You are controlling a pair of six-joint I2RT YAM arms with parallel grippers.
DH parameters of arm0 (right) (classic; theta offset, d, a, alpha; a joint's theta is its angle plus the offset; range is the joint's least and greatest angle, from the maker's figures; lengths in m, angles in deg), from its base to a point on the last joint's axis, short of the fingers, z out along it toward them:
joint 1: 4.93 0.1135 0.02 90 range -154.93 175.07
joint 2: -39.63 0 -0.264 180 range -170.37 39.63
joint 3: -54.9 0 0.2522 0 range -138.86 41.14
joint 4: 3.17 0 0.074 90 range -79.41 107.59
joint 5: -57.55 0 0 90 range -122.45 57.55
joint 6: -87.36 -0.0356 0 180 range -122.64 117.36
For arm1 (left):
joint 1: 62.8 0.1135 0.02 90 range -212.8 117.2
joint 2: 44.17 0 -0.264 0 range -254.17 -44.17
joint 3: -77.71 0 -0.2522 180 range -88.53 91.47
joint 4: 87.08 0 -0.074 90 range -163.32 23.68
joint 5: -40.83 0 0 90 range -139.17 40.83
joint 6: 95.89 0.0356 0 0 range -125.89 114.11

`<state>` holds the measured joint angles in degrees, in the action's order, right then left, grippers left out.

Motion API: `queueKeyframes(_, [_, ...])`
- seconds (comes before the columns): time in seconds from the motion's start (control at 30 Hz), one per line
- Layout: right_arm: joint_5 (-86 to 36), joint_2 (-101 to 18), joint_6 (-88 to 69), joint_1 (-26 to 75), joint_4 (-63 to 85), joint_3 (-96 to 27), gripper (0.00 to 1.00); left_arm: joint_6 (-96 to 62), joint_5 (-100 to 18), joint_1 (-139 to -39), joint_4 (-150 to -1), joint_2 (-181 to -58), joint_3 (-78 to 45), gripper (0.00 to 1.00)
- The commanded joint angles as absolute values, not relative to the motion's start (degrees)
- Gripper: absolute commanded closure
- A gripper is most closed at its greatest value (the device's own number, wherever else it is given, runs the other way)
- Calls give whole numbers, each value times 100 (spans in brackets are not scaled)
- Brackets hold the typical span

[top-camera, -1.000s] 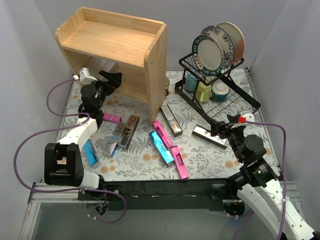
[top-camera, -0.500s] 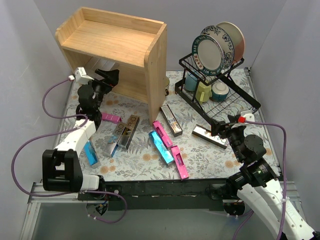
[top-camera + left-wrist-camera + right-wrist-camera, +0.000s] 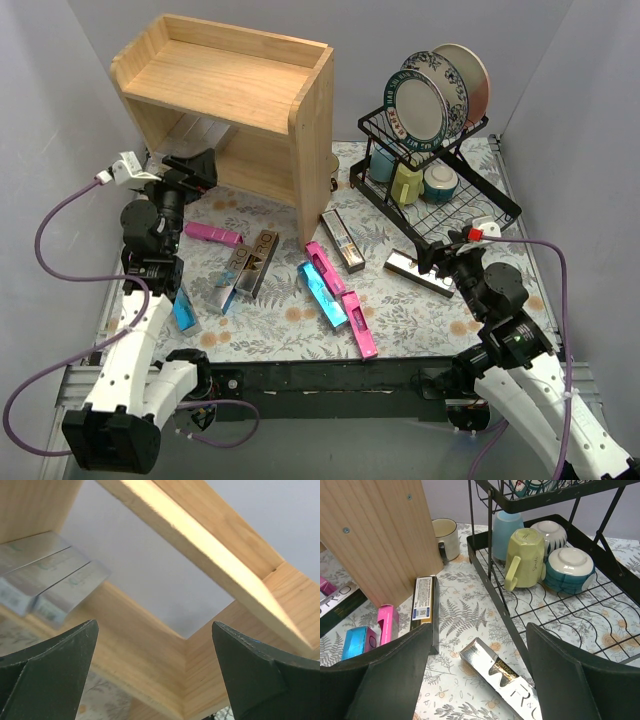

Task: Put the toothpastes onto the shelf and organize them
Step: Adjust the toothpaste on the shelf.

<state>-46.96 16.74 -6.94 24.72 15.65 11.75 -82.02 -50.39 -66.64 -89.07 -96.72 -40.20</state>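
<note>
The light wood shelf (image 3: 235, 85) stands at the back left. Three silver-white toothpaste cartons (image 3: 200, 128) lie on its lower tier, also in the left wrist view (image 3: 47, 575). My left gripper (image 3: 203, 170) is open and empty, just in front of the lower tier's left end (image 3: 155, 675). Several cartons lie on the mat: pink (image 3: 215, 234), brown-gold (image 3: 255, 262), blue (image 3: 182, 306), pink (image 3: 325, 267), teal (image 3: 322, 293), pink (image 3: 360, 325), brown-gold (image 3: 343, 240). My right gripper (image 3: 436, 258) is open over a silver carton (image 3: 420, 272), which lies on the mat well below its jaws (image 3: 505, 682).
A black wire dish rack (image 3: 440, 190) with plates, cups and bowls stands at the back right, close beside the silver carton (image 3: 555, 625). A white mug (image 3: 445, 535) sits behind the shelf's side panel (image 3: 380, 535). A brown-gold carton (image 3: 423, 605) lies left of my right gripper (image 3: 477, 680).
My left arm has drawn back to the left, away from the shelf's lower tier, its gripper open and empty. The right gripper has barely moved.
</note>
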Motion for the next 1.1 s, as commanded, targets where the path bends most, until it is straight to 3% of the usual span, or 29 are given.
queueKeyframes(0.0, [-4494,1608,-669,2487,1586,809,17,-7472,-5663,-6676,-7755,-9067,-4230,2])
queueKeyframes(0.17, [-4388,1529,-660,2487,1613,774,17,-7566,-6182,-6676,-6852,-8925,-3994,2])
queueKeyframes(0.4, [-4247,1397,-669,2487,1543,756,17,-9393,-6965,-6658,-5945,-9722,-3599,2])
queueKeyframes(0.6, [-4089,1230,-607,2487,1613,598,17,-10176,-6790,-6378,-5618,-10621,-3000,2])
queueKeyframes(1.07, [-4115,1379,-528,2487,1499,791,17,-10274,-6456,-5999,-5768,-12256,-1797,2])
